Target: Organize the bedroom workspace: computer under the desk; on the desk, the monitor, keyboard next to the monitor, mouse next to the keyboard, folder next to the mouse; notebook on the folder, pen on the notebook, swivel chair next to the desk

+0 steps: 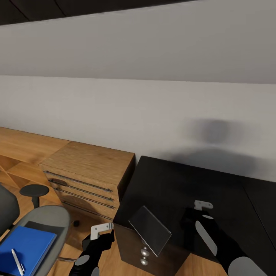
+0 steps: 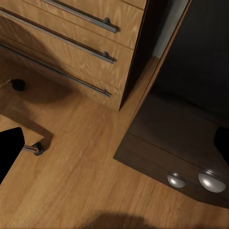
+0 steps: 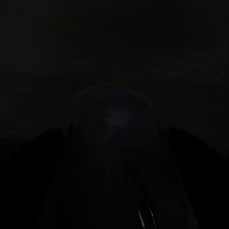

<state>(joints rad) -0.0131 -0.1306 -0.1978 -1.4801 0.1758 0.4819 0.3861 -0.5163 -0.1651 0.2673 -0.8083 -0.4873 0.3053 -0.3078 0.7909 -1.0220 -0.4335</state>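
Note:
The swivel chair (image 1: 46,220) stands at the lower left in the head view, with a blue flat book (image 1: 25,245) and a white pen (image 1: 17,261) lying on its seat. The black desk (image 1: 180,184) is at the right. A thin grey sheet-like panel (image 1: 150,230) hangs tilted over the desk's front left corner, between my two arms; what holds it is unclear. My left gripper (image 1: 109,235) is low beside that corner, its dark fingers (image 2: 9,152) far apart with only floor between them. My right gripper (image 1: 190,218) hovers over the desk top. A faint rounded shape (image 3: 114,124) shows in the dark right wrist view.
A wooden chest of drawers (image 1: 88,168) stands against the white wall, close to the desk's left side. A dark cabinet with round knobs (image 2: 188,180) sits under the desk. The small black rounded pad by the chair's seat is its armrest.

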